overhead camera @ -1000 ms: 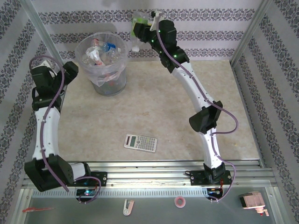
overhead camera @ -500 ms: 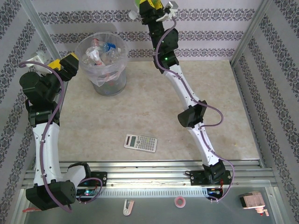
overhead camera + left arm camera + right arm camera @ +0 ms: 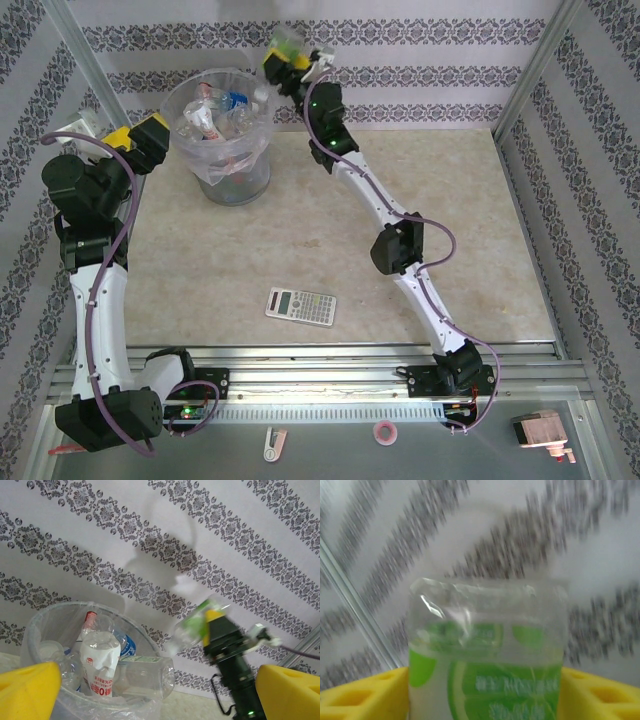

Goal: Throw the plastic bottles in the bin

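Past the splayed, empty left gripper [image 3: 140, 137], up beside the rim of the bin [image 3: 172, 103] and not plainly over it: lime-labelled bottle [image 3: 485, 645] between the pads of the right gripper [image 3: 280, 58], clamped or freed impossible to tell, liable to clip the rim and bounce onto the beige marbled table [image 3: 200, 260], striped damask wallpaper [image 3: 450, 70] behind.

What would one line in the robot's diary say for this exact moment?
right gripper: by bin rim, green-labelled bottle between fingers | left gripper: open, empty, beside bin | bin: several bottles inside | calculator: on table
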